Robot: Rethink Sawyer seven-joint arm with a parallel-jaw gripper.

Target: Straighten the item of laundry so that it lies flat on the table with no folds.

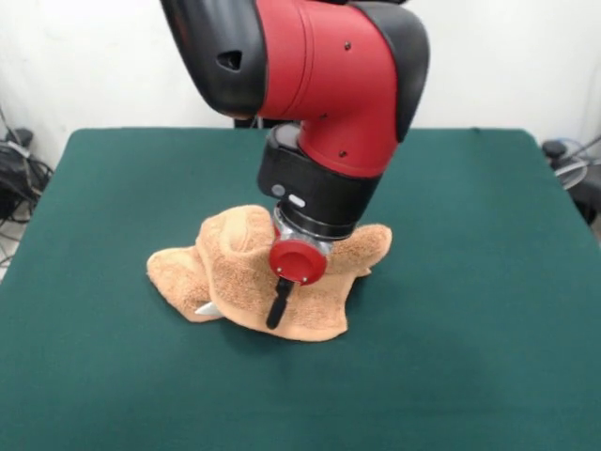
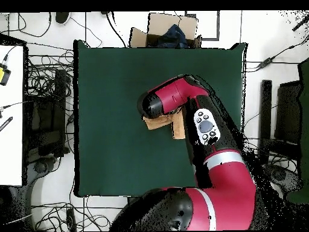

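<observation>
Towel [image 1: 254, 277] bunched, folded at worktop [image 1: 470, 329] centre. Hand [image 1: 278, 305] low over its 6 o'clock edge; grip state indiscernible. Step: picking hold. Next: pull fold outward.

A white wall [image 1: 94, 56] is seen behind; cables [image 2: 45, 78] and a cardboard box [image 2: 166, 27] are noted on the floor.
</observation>
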